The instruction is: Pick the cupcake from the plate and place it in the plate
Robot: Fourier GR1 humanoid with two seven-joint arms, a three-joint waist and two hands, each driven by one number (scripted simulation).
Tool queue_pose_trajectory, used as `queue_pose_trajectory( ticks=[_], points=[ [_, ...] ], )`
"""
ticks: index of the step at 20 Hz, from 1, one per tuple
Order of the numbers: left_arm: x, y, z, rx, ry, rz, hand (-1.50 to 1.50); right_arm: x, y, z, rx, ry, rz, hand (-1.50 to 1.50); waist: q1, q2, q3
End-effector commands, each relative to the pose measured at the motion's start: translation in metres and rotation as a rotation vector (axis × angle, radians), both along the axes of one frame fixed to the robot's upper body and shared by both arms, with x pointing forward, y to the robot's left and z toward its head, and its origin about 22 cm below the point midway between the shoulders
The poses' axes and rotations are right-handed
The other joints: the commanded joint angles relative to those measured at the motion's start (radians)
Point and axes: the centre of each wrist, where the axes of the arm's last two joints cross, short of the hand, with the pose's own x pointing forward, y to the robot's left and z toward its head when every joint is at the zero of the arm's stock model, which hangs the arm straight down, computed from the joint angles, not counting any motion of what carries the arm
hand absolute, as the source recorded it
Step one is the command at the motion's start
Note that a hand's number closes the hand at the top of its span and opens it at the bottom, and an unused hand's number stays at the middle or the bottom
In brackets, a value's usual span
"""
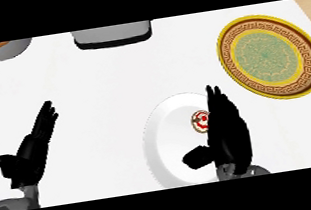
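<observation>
A small cupcake (201,120) with a red and white top sits on a plain white plate (168,143) near the counter's front. My right hand (227,129) hovers over that plate's right side, fingers straight, its edge right beside the cupcake and hiding part of it. The thumb juts left over the plate. Farther back on the right lies a gold-rimmed patterned plate (270,55) with a green centre and nothing on it. My left hand (32,148) rests open at the lower left, fingers pointing up.
At the back edge stand a grey and black appliance (112,34) and, at the far left, a grey bowl (5,48) with a brown inside. The counter top (111,83) is white.
</observation>
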Motion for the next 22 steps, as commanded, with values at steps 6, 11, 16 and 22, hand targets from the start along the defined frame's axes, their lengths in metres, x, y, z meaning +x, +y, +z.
queue_pose_trajectory(
  ticks=[6, 11, 16, 22],
  points=[
    [0.004, -0.009, -0.005, 0.009, -0.002, -0.006, 0.0, 0.032, -0.006, -0.013, -0.047, 0.139, -0.085, -1.5, 0.0, 0.002, 0.0],
    [0.012, 0.01, 0.006, 0.004, -0.01, -0.003, 0.0, 0.044, -0.008, -0.036, -0.092, 0.172, -0.131, -1.5, 0.002, 0.002, 0.0],
    [0.015, 0.009, 0.011, 0.005, -0.013, -0.008, 0.0, 0.052, -0.01, -0.051, -0.063, 0.176, -0.09, -1.5, 0.003, 0.002, 0.001],
    [0.011, 0.004, -0.002, -0.007, 0.003, 0.002, 0.0, 0.033, 0.001, -0.042, -0.047, 0.179, 0.017, 1.5, -0.001, 0.0, 0.0]
  ],
)
